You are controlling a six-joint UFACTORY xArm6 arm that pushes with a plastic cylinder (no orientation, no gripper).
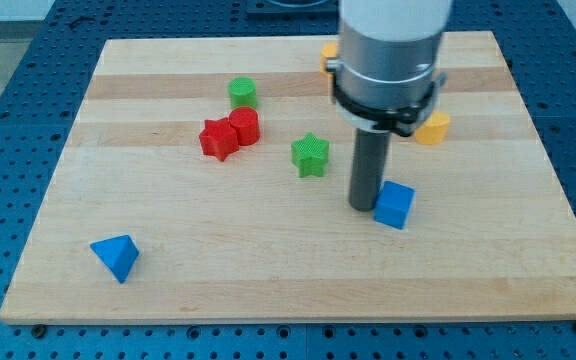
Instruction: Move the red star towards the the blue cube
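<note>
The red star (218, 139) lies at the board's upper left of centre, touching a red cylinder (245, 126) on its right. The blue cube (394, 204) sits right of centre. My tip (364, 206) rests on the board right beside the blue cube's left side, far to the right of the red star. A green star (310, 155) lies between the red star and my tip.
A green cylinder (242, 93) stands above the red pair. A blue triangular block (117, 256) lies at the lower left. A yellow block (432, 128) sits right of the arm; an orange block (327, 54) peeks out at the top. The wooden board (168, 270) has blue pegboard around it.
</note>
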